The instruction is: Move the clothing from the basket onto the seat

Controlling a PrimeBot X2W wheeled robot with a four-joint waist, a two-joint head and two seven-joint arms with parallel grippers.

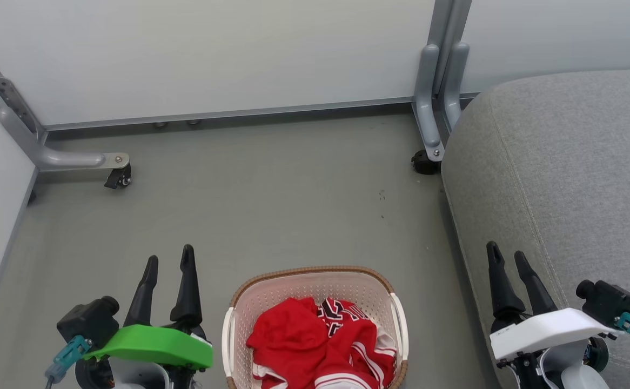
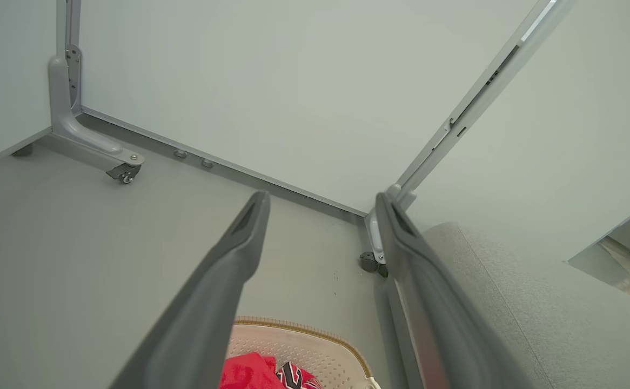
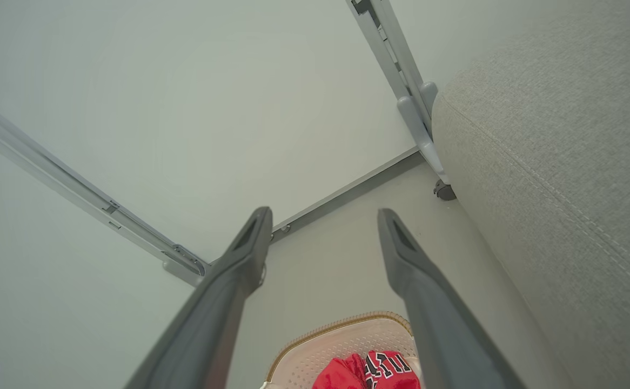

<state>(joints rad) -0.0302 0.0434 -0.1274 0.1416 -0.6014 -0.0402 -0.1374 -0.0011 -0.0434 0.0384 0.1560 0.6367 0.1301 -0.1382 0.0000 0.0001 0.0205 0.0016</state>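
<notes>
While parked low over the grey floor [image 1: 266, 205], looks down on the basket [image 1: 315, 269], at the bottom middle of the head view. Sees the clothing [image 1: 315, 346] heaped inside it: a plain red piece [image 1: 288, 337] on the left, touching a jersey [image 1: 347, 316] with black-and-white letters on the right, and white trim along the lower edge. Finds none of it on the seat [image 1: 563, 162], the big grey cushion on the right, near the basket with a strip of floor between.

Holds the left claw [image 1: 170, 254] up to the left of the basket, spread apart, with nothing in it. Holds the right claw [image 1: 505, 249] up on the right, in front of the seat's edge, spread apart too and gripping nothing.

From the left wrist, looks through the wide gap in the claw at floor, a bit of basket and red cloth at the bottom, and the seat off to the right. From the right wrist, looks through the gap at the basket below, with the seat along the right side.

Farther back, meets pale walls [image 1: 212, 54] on grey legs, with a small black wheel [image 1: 120, 177] at the left.
</notes>
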